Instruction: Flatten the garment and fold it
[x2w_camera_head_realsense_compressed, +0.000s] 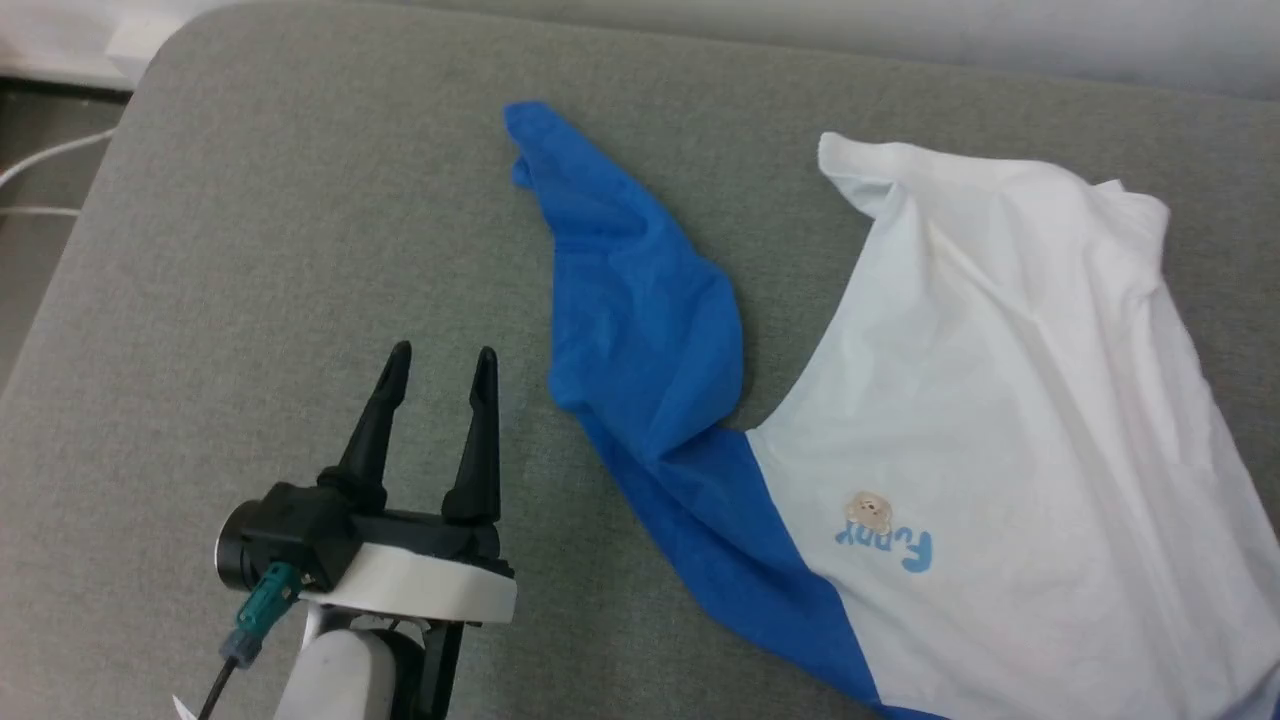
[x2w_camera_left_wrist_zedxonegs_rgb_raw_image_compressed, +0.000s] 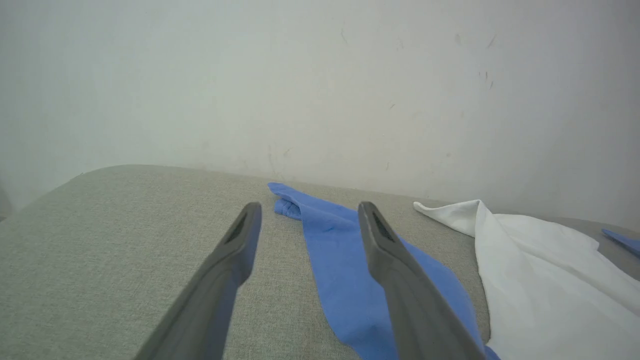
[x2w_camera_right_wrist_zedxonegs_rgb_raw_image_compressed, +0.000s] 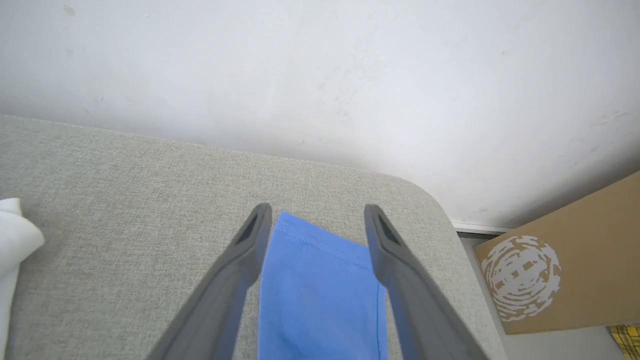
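Left claw (x2w_camera_head_realsense_compressed: 443, 353) spread, shirt (x2w_camera_head_realsense_compressed: 1000, 400) lying to its right; right claw (x2w_camera_right_wrist_zedxonegs_rgb_raw_image_compressed: 317, 208) spread above a blue sleeve (x2w_camera_right_wrist_zedxonegs_rgb_raw_image_compressed: 320, 290); grey cushion (x2w_camera_head_realsense_compressed: 250, 250), white wall (x2w_camera_right_wrist_zedxonegs_rgb_raw_image_compressed: 320, 75).

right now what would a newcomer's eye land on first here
The thin white fabric shirt with bright blue long sleeves lies rumpled on the right of the grey upholstered surface, one blue sleeve crumpled toward the middle. The left end effector stands open at lower left, clear of the cloth; in the right wrist view the right end effector is open over a flat blue cuff.
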